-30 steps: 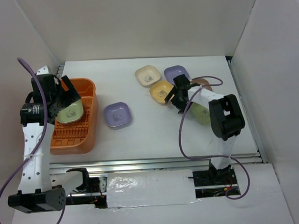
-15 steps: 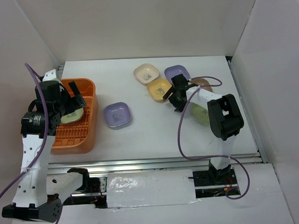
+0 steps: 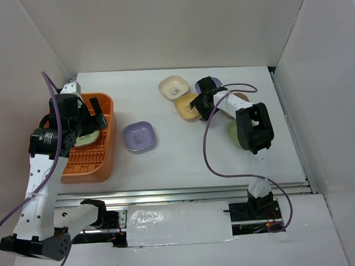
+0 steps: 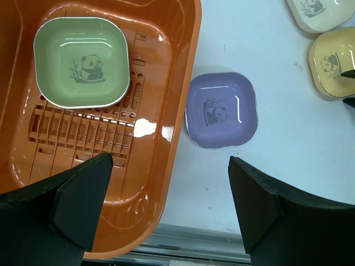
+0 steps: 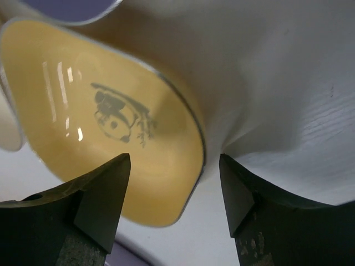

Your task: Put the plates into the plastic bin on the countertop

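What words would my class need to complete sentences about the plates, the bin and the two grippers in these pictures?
1. The single plate inside the orange bin is ____.
2. The plate under the open right gripper is ____.
3. The left gripper is open and holds ____.
4. The purple plate on the countertop has a ____ printed in its centre.

Missing words: green; yellow; nothing; panda.
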